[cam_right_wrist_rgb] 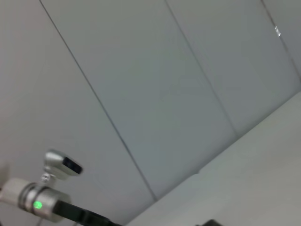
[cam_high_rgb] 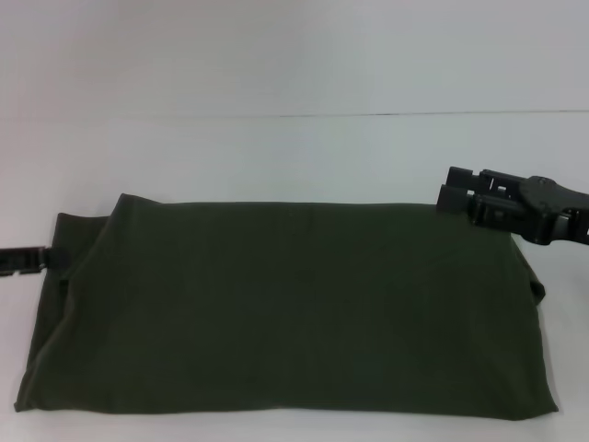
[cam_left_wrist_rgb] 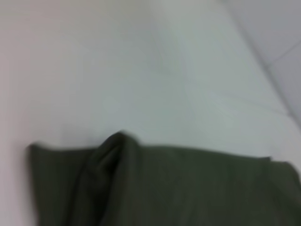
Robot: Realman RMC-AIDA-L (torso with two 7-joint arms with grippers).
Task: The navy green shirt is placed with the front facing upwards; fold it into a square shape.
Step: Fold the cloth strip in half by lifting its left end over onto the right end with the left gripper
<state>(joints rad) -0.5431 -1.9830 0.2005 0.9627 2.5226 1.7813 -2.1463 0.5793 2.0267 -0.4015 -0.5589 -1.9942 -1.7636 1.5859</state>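
Here the navy green shirt (cam_high_rgb: 285,308) lies folded into a wide rectangle near the desk (cam_high_rgb: 276,157) front edge — the left gripper (cam_high_rgb: 23,261) touches its left side, the right gripper (cam_high_rgb: 460,191) hovers over its far right corner; the right gripper is open, but I cannot tell the left one's grip state.

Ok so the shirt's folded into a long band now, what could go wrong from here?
The shirt is not square yet, so another fold is needed. Its left end is uneven, with a layer sticking out by the left gripper; folding over it may leave a crooked edge. The right gripper hangs over the far right corner and could snag or drag the cloth as it moves. A small flap also pokes out on the right side.
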